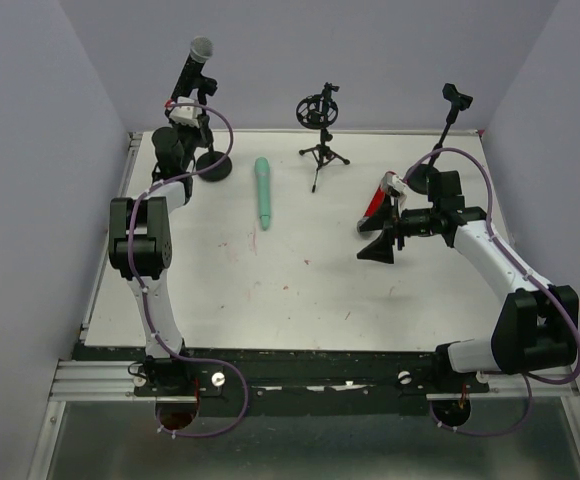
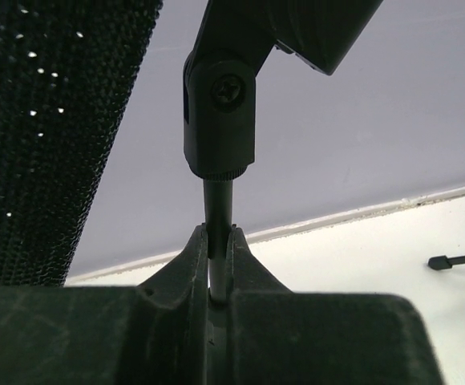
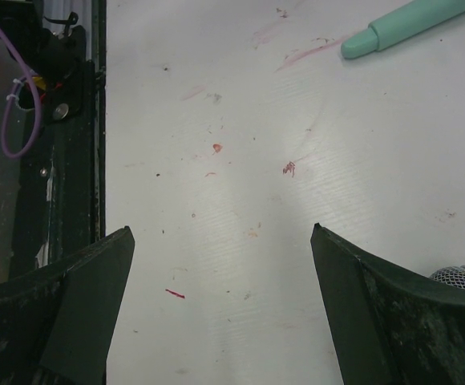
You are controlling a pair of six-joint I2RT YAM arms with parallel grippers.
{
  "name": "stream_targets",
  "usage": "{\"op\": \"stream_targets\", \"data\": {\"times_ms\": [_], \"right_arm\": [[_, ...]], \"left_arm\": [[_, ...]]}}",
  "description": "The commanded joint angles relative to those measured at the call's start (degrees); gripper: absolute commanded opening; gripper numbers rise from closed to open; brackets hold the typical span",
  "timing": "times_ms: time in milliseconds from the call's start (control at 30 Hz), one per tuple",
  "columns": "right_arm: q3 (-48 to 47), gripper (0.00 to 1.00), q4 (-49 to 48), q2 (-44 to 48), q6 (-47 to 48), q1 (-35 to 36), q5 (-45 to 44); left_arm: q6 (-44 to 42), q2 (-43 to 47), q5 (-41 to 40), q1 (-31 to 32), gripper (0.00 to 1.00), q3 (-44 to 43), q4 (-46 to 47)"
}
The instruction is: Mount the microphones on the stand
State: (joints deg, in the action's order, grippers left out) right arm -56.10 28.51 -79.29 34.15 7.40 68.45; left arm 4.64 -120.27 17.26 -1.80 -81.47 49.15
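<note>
The black microphone with a silver mesh head sits tilted in the clip of the far-left stand. My left gripper is shut on that stand's thin pole, just under the clip joint; the gripper shows in the left wrist view. The teal-green microphone lies flat on the table, also in the right wrist view. The red microphone lies beside my right gripper, which is open and empty; a silver mesh head shows by its right finger.
A small tripod stand with a ring mount stands at the back middle. A third stand with an empty clip stands at the back right on a round base. A dark mesh surface fills the left of the left wrist view.
</note>
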Motion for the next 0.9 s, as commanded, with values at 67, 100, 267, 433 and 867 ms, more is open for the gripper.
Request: {"op": "stream_targets", "data": {"times_ms": [67,100,267,433,867], "right_arm": [[-1.5,1.0,1.3,1.1,0.9,-0.3,1.6],[-1.4,1.0,1.4,1.4,0.9,-0.3,1.6],[-1.0,1.0,0.9,2.3,1.0,-0.3,1.5],[-0.7,1.0,0.3,3.3,0.7,-0.3,1.4],[0.1,1.0,-0.7,5.5,1.2,-0.3,-1.3]], "left_arm": [[-0.4,3.7,0.9,-0.4,0.24,2.8,7.5],[-0.5,4.0,0.7,-0.4,0.27,3.3,7.4],[-0.3,6.1,0.4,-0.6,0.45,6.4,8.2],[-0.3,9.8,0.1,-0.5,0.6,10.5,8.2],[5.2,24.8,5.8,-0.6,0.84,30.5,7.2]]}}
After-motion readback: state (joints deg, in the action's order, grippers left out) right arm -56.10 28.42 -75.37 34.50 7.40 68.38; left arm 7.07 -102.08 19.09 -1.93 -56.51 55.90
